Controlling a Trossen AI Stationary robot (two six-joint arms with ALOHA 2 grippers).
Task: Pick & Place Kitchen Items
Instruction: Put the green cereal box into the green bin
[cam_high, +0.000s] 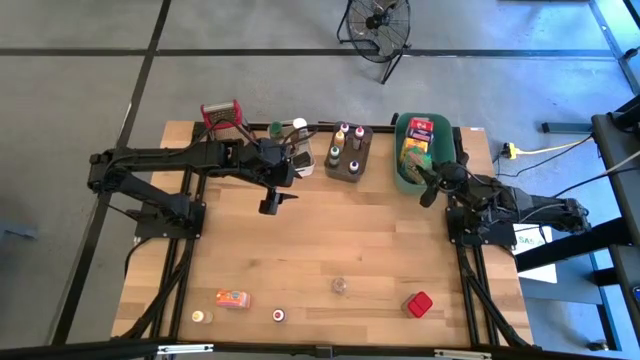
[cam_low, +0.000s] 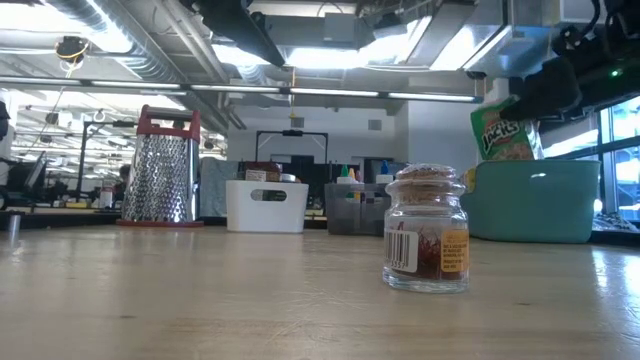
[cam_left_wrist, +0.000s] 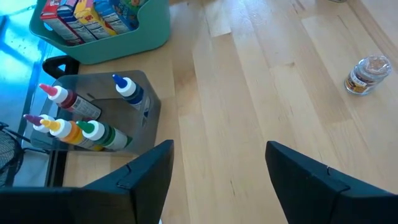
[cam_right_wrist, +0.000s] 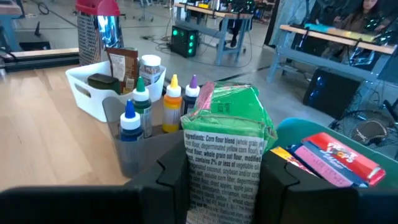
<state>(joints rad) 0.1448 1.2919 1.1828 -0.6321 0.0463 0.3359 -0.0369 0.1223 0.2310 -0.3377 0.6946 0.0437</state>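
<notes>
My right gripper is shut on a green corn-flour packet over the teal tub at the far right, which holds colourful food boxes. The low view shows the packet just above the tub's rim. My left gripper hangs open above the table's middle, with nothing between its fingers. On the near part of the table stand a glass spice jar, an orange box, a red box and two tiny jars. My right gripper pinches the green packet between its two fingers, one on each side edge, below the crumpled top. The fingers come nearly level from the table's right side. The packet stands upright; the tub's wall hides its lower end.
A grey tub with several squeeze bottles stands left of the teal tub. A white tub and a red-topped grater stand at the far edge. Bare wood lies between the tubs and the near items.
</notes>
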